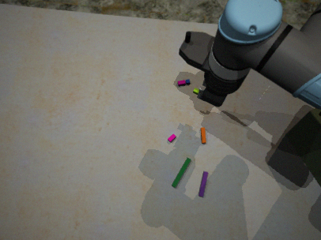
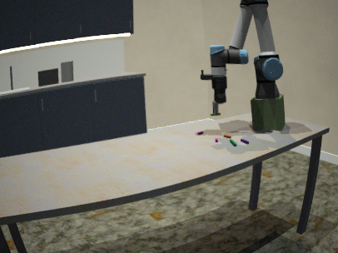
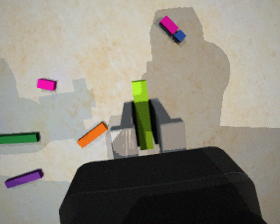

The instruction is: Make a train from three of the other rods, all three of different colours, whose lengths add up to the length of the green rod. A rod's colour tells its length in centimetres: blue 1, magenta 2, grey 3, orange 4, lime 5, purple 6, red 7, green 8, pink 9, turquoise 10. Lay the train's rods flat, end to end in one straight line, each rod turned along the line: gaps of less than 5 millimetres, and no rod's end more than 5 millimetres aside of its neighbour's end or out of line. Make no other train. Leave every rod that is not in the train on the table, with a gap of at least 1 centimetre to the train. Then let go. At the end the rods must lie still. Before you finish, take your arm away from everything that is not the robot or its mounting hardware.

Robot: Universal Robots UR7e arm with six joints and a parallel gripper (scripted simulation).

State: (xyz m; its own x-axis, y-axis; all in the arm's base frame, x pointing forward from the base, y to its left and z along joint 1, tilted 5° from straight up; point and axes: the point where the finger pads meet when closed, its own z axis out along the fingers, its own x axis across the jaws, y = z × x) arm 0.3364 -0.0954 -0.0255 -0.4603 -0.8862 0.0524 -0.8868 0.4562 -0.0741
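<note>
My gripper (image 1: 202,94) is shut on the lime rod (image 1: 196,90) and holds it well above the table; the rod also shows between the fingers in the wrist view (image 3: 143,115). A magenta rod (image 1: 182,82) and a blue rod (image 1: 187,81) lie end to end on the table just left of the gripper. They also show in the wrist view, magenta (image 3: 168,25) and blue (image 3: 180,36). The green rod (image 1: 181,172) lies nearer the front. From the side, the gripper (image 2: 215,108) hangs high over the rods.
A second magenta rod (image 1: 171,138), an orange rod (image 1: 203,135) and a purple rod (image 1: 203,184) lie apart on the table near the green rod. The arm's dark green pedestal (image 2: 267,112) stands at the table's far right.
</note>
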